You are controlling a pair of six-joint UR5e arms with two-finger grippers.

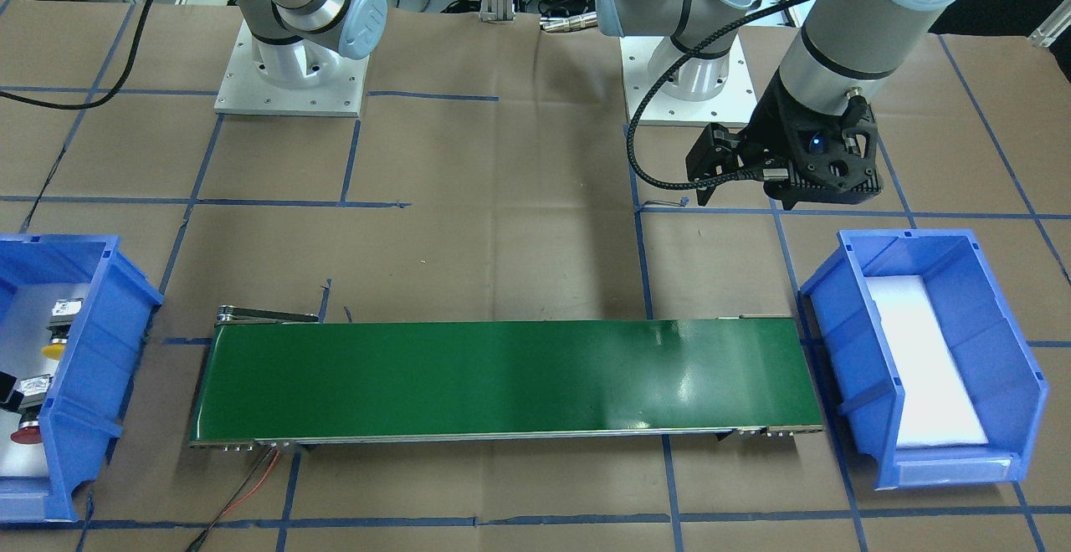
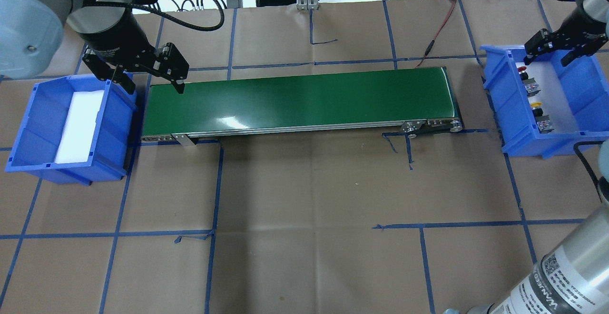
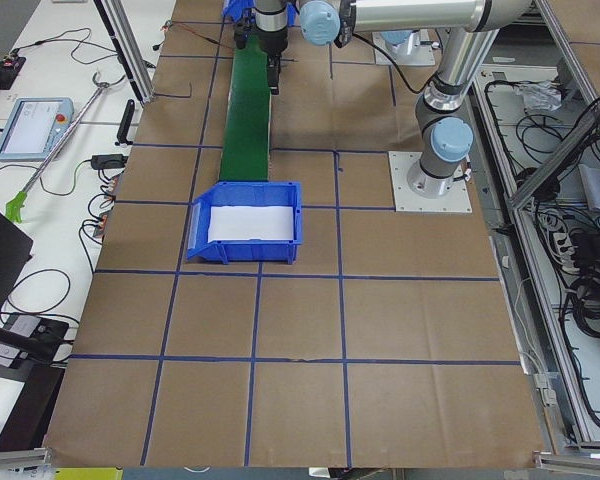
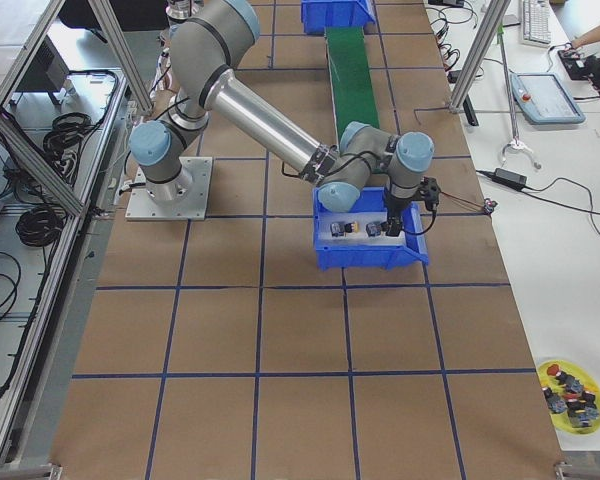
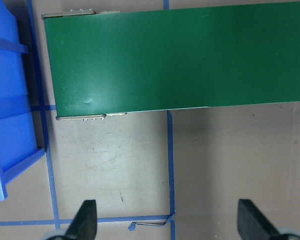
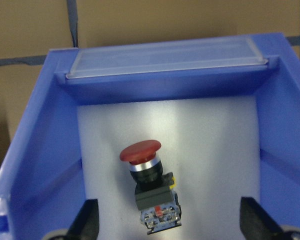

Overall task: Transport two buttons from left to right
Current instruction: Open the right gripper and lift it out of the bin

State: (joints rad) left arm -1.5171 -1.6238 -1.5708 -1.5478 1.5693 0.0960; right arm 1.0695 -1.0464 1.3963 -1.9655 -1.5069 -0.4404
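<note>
The red-capped button (image 2: 523, 72) and the yellow-capped button (image 2: 536, 107) lie on white foam in the blue bin (image 2: 547, 145) at the robot's right. They also show at the left edge of the front view, the yellow button (image 1: 53, 350) behind the red button (image 1: 27, 433). My right gripper (image 2: 547, 59) is open and hovers over that bin's far end. In the right wrist view the red button (image 6: 141, 152) lies between and below the open fingers (image 6: 87, 220). My left gripper (image 2: 154, 85) is open and empty above the bare table beside the left end of the green conveyor belt (image 2: 295, 100).
A second blue bin (image 2: 28, 128), holding only white foam, stands at the belt's left end under the left arm. A red and black cable (image 2: 437, 28) runs from the belt's far right corner. A yellow dish (image 4: 570, 385) of parts sits on the side bench.
</note>
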